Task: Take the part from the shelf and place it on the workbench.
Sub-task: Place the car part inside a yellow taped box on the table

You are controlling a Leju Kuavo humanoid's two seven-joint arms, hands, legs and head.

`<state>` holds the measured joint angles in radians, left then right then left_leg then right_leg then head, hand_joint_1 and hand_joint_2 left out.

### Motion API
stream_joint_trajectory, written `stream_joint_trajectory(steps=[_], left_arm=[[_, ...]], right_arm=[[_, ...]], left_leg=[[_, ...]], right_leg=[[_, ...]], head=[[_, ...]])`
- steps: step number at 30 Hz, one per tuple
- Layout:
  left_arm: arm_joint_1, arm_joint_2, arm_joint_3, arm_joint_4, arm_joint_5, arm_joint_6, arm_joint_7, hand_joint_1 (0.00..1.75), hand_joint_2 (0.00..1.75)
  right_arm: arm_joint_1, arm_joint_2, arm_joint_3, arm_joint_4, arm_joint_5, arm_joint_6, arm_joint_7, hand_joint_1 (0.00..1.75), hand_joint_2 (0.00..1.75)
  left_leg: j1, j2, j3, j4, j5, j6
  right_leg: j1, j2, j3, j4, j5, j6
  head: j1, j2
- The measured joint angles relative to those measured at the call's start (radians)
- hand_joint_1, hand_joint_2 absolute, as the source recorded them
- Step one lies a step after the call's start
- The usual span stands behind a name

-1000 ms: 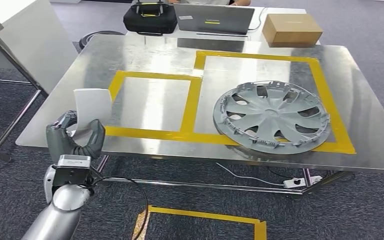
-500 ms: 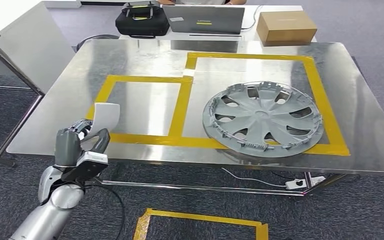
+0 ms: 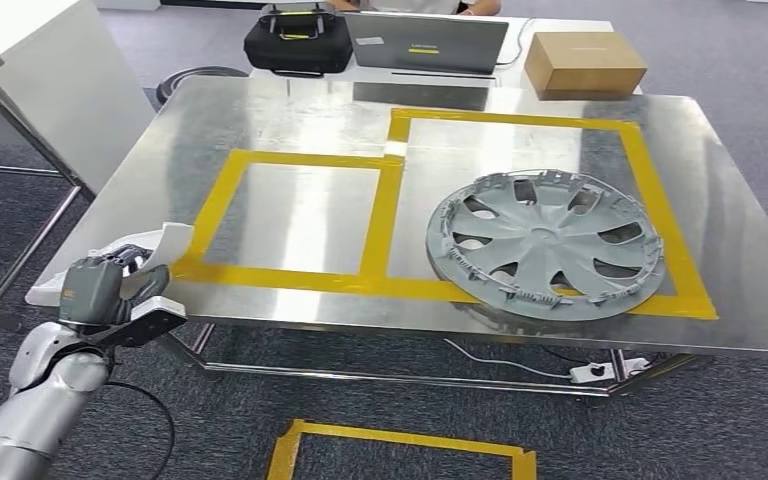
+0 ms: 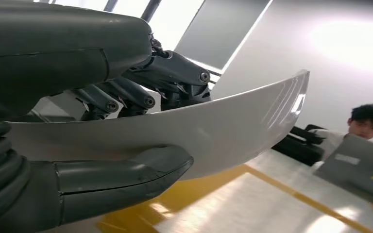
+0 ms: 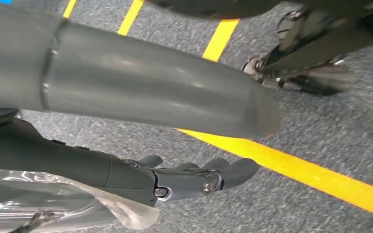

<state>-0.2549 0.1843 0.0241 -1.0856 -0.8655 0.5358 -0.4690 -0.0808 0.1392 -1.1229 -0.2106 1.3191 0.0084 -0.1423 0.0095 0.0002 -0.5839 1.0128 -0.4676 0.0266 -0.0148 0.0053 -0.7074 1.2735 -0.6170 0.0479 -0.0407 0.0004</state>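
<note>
The part (image 3: 167, 241) is a thin white curved panel, lying tilted over the front left corner of the steel workbench (image 3: 290, 110). My left hand (image 3: 110, 290) grips it just above the table edge. In the left wrist view the white part (image 4: 223, 131) sits pinched between the thick thumb (image 4: 126, 177) and the dark fingers (image 4: 175, 73), just above the yellow tape. My right hand (image 5: 194, 177) hangs over the grey floor with its fingers stretched out and nothing in them.
A grey hubcap (image 3: 545, 243) lies in the right yellow-taped box (image 3: 650, 190). The left taped box (image 3: 295, 215) is bare steel. A black bag (image 3: 297, 42), a laptop (image 3: 425, 42) and a cardboard box (image 3: 585, 62) stand behind. A person (image 4: 369, 121) sits at the far side.
My left hand has dropped lower and swung left. The white part has tipped from upright to nearly flat over the table's front left corner. The camera has shifted slightly.
</note>
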Motion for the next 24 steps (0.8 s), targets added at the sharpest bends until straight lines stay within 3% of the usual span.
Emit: stream_joint_trajectory(steps=[1,2,5,7,9,11,12,15,16,17,18,20,22,24], left_arm=[[-0.018,0.015,0.007,0.040,-0.029,0.006,-0.007,1.75,1.75],[-0.037,0.030,0.013,0.081,-0.058,0.011,-0.012,1.75,1.75],[-0.095,0.055,0.019,0.173,-0.113,0.011,-0.019,1.75,1.75],[-0.132,0.058,0.017,0.217,-0.138,0.001,-0.018,1.75,1.75],[-0.164,0.055,0.006,0.251,-0.165,-0.010,-0.007,1.75,1.75],[-0.194,0.051,-0.013,0.274,-0.183,-0.018,0.008,1.75,1.75],[-0.207,0.049,-0.021,0.283,-0.188,-0.022,0.011,1.75,1.75],[-0.234,0.036,-0.051,0.306,-0.203,-0.046,0.012,1.75,1.75],[-0.242,0.028,-0.065,0.312,-0.210,-0.058,0.012,1.75,1.75],[-0.253,0.019,-0.084,0.317,-0.217,-0.072,0.013,1.75,1.75],[-0.266,0.009,-0.106,0.320,-0.224,-0.088,0.015,1.75,1.75],[-0.301,-0.011,-0.152,0.324,-0.232,-0.125,0.023,1.75,1.75],[-0.340,-0.033,-0.204,0.325,-0.234,-0.164,0.035,1.75,1.75],[-0.369,-0.051,-0.258,0.325,-0.232,-0.202,0.049,1.75,1.75]], right_arm=[[0.001,-0.002,0.000,0.000,0.004,0.001,0.000,0.00,0.00],[0.001,-0.004,0.001,0.000,0.007,0.002,0.000,0.00,0.00],[-0.003,-0.010,0.006,0.000,0.013,0.005,0.000,0.00,0.00],[-0.006,-0.011,0.010,0.000,0.016,0.007,0.000,0.00,0.00],[-0.007,-0.011,0.015,0.000,0.021,0.009,0.001,0.00,0.00],[-0.008,-0.011,0.019,0.000,0.025,0.010,0.002,0.00,0.00],[-0.009,-0.011,0.020,0.000,0.026,0.010,0.002,0.00,0.00],[-0.009,-0.012,0.024,0.000,0.029,0.011,0.002,0.00,0.00],[-0.009,-0.013,0.024,0.000,0.029,0.011,0.001,0.00,0.00],[-0.009,-0.014,0.024,0.000,0.030,0.012,0.001,0.00,0.00],[-0.010,-0.014,0.025,0.000,0.031,0.014,0.001,0.00,0.00],[-0.011,-0.014,0.028,0.000,0.033,0.018,0.001,0.00,0.00],[-0.013,-0.014,0.030,0.000,0.034,0.022,0.000,0.00,0.00],[-0.014,-0.015,0.031,0.000,0.034,0.025,0.000,0.00,0.00]], left_leg=[[-0.001,0.000,0.000,0.000,0.000,0.000],[-0.001,-0.001,0.001,0.001,0.000,0.000],[-0.002,-0.004,0.000,0.007,-0.004,-0.007],[-0.005,-0.006,-0.004,0.009,-0.004,-0.017],[-0.005,-0.007,-0.006,0.007,-0.001,-0.028],[-0.003,-0.005,-0.015,0.028,-0.018,-0.038],[-0.002,-0.004,-0.031,0.063,-0.039,-0.043],[0.000,-0.003,-0.120,0.255,-0.118,-0.051],[0.001,-0.003,-0.142,0.295,-0.124,-0.051],[0.001,-0.003,-0.145,0.295,-0.109,-0.050],[0.002,-0.003,-0.129,0.254,-0.076,-0.048],[0.001,-0.004,-0.071,0.122,-0.004,-0.041],[-0.003,-0.004,-0.034,0.035,0.017,-0.033],[-0.006,-0.005,-0.031,0.018,0.009,-0.024]], right_leg=[[0.000,0.000,-0.012,0.018,0.005,0.000],[0.000,0.000,-0.004,-0.003,0.029,-0.001],[0.001,-0.001,0.086,-0.196,0.118,-0.008],[0.003,-0.001,0.115,-0.252,0.127,-0.016],[0.004,-0.001,0.117,-0.256,0.131,-0.027],[0.001,-0.001,0.119,-0.260,0.135,-0.039],[-0.001,-0.002,0.120,-0.262,0.137,-0.044],[0.000,-0.001,0.121,-0.262,0.135,-0.051],[0.000,-0.001,0.121,-0.262,0.135,-0.051],[0.000,-0.001,0.122,-0.261,0.134,-0.051],[0.000,-0.001,0.124,-0.261,0.133,-0.050],[0.002,-0.002,0.126,-0.259,0.130,-0.045],[0.004,-0.002,0.121,-0.257,0.130,-0.034],[0.004,-0.002,0.116,-0.257,0.132,-0.022]], head=[[0.000,0.000],[0.000,0.000],[0.000,0.000],[-0.001,0.000],[-0.001,0.000],[-0.003,0.000],[-0.005,0.000],[-0.008,0.000],[-0.008,0.000],[-0.008,0.000],[-0.007,0.000],[-0.007,0.000],[-0.006,0.000],[-0.006,0.000]])
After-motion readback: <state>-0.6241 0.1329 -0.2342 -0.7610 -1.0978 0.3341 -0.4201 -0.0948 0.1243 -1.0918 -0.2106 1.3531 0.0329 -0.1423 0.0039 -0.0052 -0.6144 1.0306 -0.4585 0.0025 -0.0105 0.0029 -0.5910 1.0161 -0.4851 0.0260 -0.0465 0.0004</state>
